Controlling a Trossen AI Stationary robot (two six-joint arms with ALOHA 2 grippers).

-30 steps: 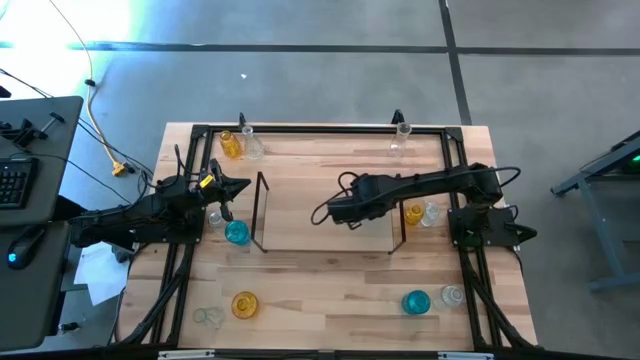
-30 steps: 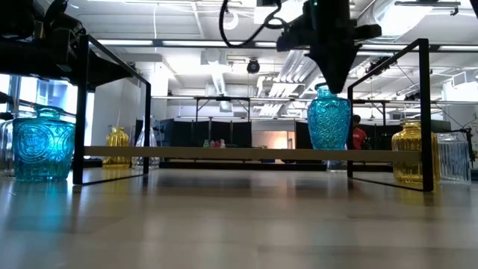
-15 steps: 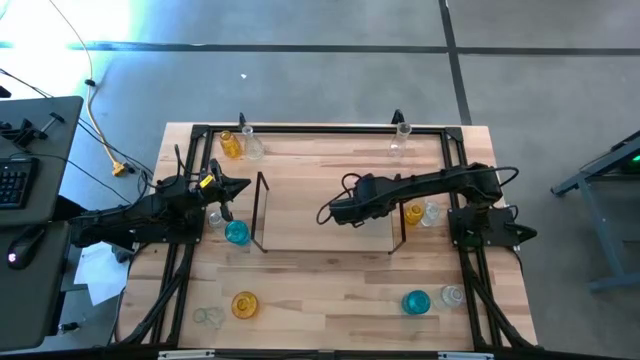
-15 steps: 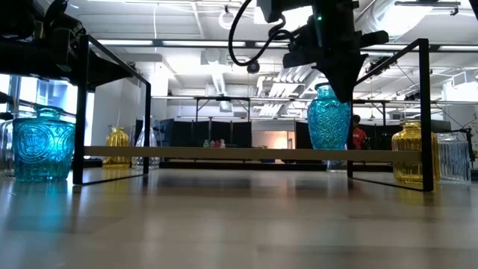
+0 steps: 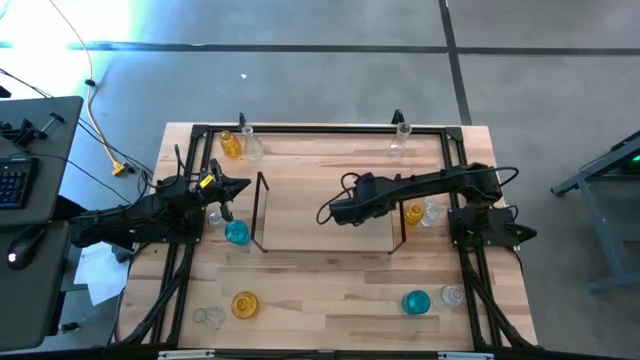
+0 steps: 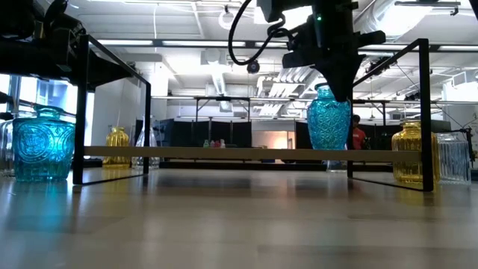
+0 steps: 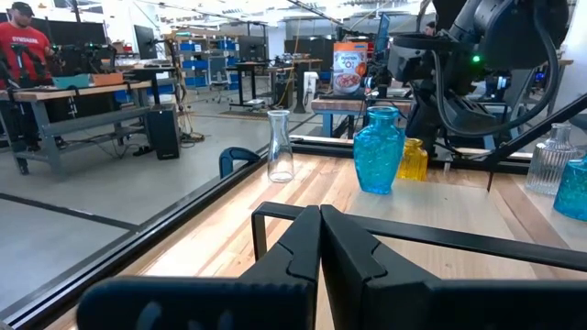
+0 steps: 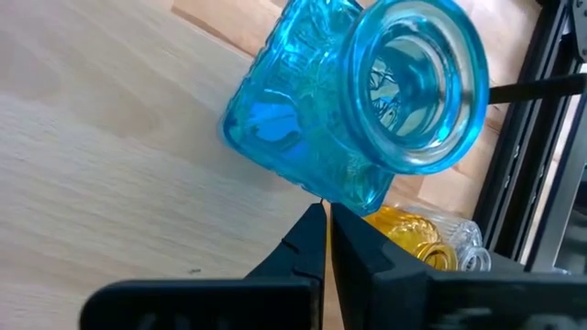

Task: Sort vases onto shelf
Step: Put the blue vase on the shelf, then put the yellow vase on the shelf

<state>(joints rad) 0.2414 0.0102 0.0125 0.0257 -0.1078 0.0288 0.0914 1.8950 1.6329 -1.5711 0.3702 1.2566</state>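
Vases scattered over a pale wooden table [image 5: 320,290] rimmed by a black frame, on a grey concrete floor; beyond, a workshop hall with benches, shelving and ceiling strip lights, plus a person in a red shirt [image 7: 25,50] far off at a bench.

Turquoise vase [image 6: 328,119] upright inside the shelf [image 5: 325,212] near its right-hand wire upright, embossed glass body, wide round mouth, seen from above in the right wrist view [image 8: 348,119]. More vases around the table: turquoise [image 5: 237,233] just left of the shelf, amber [image 5: 412,213] and clear [image 5: 431,212] just right of it, amber [image 5: 231,145] and clear [image 5: 252,147] at the far left corner, clear [image 5: 402,135] at the far edge, amber [image 5: 244,304] and clear [image 5: 209,317] at near left, turquoise [image 5: 416,301] and clear [image 5: 452,295] at near right.

Right gripper [image 8: 325,213] above the shelf, fingers pressed together, empty, tips just beside the turquoise vase's body; cannot tell if touching. Left gripper [image 7: 320,213] at the table's left side, fingers pressed together, holding nothing.
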